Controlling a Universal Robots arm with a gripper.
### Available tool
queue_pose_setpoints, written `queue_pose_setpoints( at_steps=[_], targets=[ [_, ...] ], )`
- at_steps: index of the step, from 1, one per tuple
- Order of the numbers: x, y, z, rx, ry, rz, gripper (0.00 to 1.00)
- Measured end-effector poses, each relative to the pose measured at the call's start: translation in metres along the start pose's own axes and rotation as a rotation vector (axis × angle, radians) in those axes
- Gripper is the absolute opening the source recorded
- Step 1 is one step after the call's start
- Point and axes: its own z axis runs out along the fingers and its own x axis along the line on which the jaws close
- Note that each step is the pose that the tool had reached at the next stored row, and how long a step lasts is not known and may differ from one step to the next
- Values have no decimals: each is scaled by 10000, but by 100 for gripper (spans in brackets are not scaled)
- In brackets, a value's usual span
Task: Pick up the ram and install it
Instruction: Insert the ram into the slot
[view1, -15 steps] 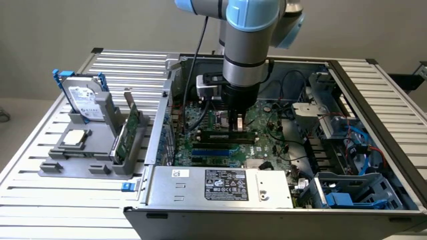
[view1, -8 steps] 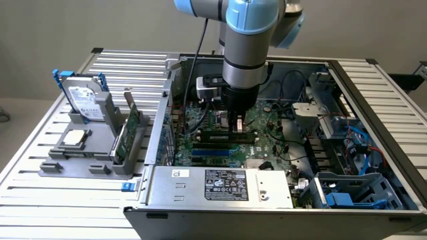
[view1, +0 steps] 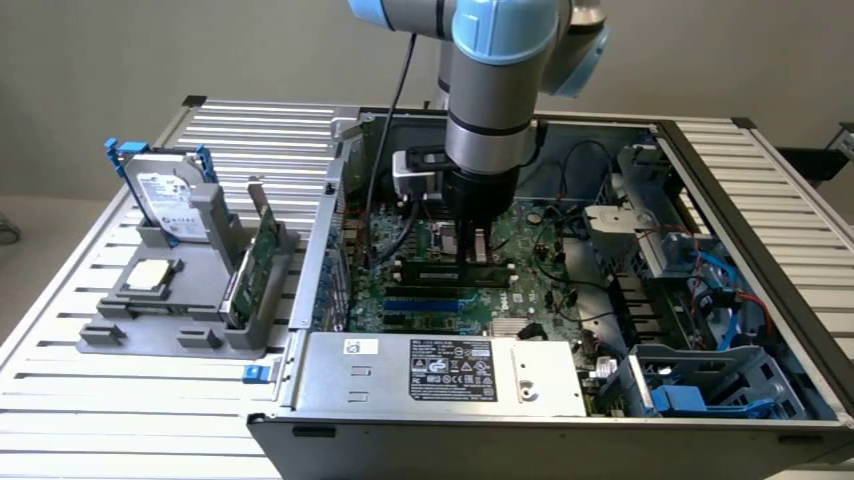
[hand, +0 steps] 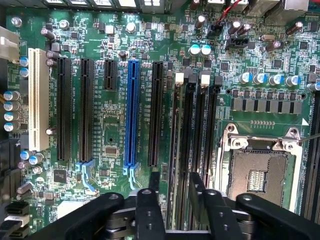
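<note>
The gripper (hand: 175, 192) hangs low over the motherboard (hand: 115, 130), its two black fingers (hand: 152, 187) standing apart on either side of the memory slots, gripping nothing. Between them, running away from the wrist camera, lies the ram (hand: 181, 150), a dark, narrow stick set edge-up in one of the slots (hand: 207, 135) beside the CPU socket (hand: 257, 170). In the exterior view the gripper (view1: 470, 252) reaches down into the open case (view1: 561, 420), and the ram (view1: 454, 268) shows as a dark bar lying across the board just under the fingers.

Judging by this, the pick-up is done and the stick has been brought to its slot and let go. Whether it is pressed fully home cannot be told; the white latches (hand: 180, 77) at the far end are too small to read. The grey holder (view1: 174, 310) outside the case, at the exterior view's left, carries a drive (view1: 167, 200) and an expansion card (view1: 260, 260).
</note>
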Motion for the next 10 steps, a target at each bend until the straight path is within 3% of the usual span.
queue_pose_setpoints(
  at_steps=[1, 10],
  targets=[
    [0, 0, -27, 0, 0, -1, 40],
    [5, 41, -322, -10, -28, 22, 40]
  ],
)
